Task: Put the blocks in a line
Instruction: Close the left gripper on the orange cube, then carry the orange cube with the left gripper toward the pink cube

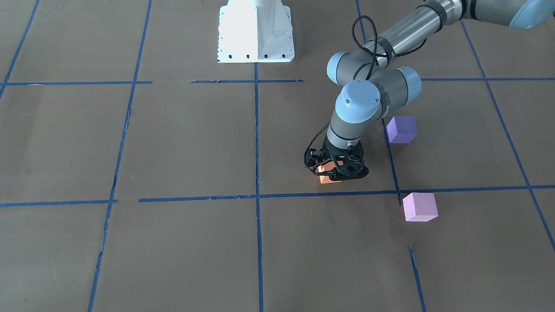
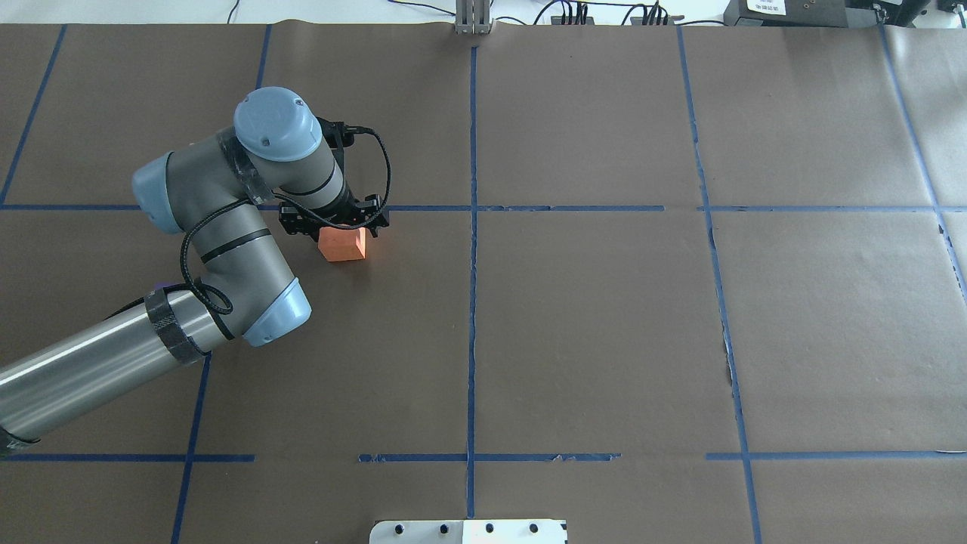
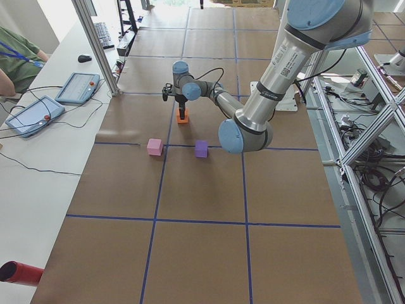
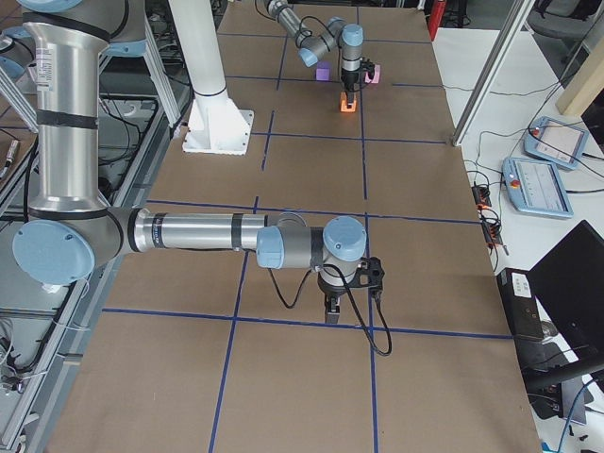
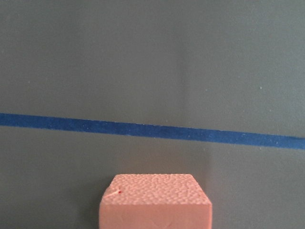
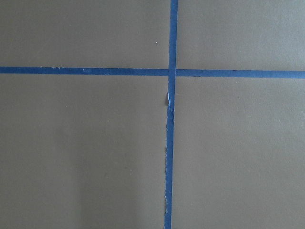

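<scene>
The orange block [image 1: 329,178] sits between the fingers of my left gripper [image 1: 337,170], at table level just on the robot's side of a blue tape line. The gripper is still open around it, just starting to close. The block also shows in the overhead view [image 2: 344,245] and at the bottom of the left wrist view [image 5: 155,202]. The violet-purple block [image 1: 401,129] and the pale pink block [image 1: 419,206] rest on the table beside the left arm, apart from each other. My right gripper [image 4: 330,308] shows only in the exterior right view, far from the blocks; I cannot tell if it is open or shut.
The white robot base [image 1: 256,39] stands at the table's robot side. Blue tape lines [image 6: 170,119] form a grid on brown paper. Tablets and cables lie on a side bench [image 3: 38,114] where a person sits.
</scene>
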### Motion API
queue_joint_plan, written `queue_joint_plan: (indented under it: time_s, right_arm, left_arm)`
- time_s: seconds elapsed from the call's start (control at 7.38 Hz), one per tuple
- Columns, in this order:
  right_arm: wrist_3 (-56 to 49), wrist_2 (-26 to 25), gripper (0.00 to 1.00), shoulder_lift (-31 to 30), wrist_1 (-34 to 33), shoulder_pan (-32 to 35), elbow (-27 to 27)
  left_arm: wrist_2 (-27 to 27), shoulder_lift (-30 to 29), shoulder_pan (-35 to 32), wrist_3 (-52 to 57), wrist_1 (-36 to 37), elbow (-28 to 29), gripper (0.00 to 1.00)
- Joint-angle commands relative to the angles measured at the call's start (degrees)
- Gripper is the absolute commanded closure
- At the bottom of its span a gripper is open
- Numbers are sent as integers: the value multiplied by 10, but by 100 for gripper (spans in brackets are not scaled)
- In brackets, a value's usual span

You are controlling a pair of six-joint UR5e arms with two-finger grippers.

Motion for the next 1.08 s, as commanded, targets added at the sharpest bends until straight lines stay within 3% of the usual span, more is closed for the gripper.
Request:
queue_joint_plan:
  time_s: [0.0,0.14,0.27,0.41,0.54,0.95]
  right_arm:
    - [0,0,0,0,0,0,0]
    - [0,0,0,0,0,0,0]
    - [0,0,0,0,0,0,0]
    - [0,0,0,0,0,0,0]
    - [0,0,0,0,0,0,0]
    - [0,0,0,0,0,0,0]
  left_arm:
    - [9,1,1,2,0,0,6]
    - [9,2,0,2,0,0,22]
    - [11,4,0,3,0,-1,58]
    - [11,5,0,5,0,-3,87]
    - [11,6,-5,7,2,-13,100]
    - [5,42,-49,57,105,-153,100]
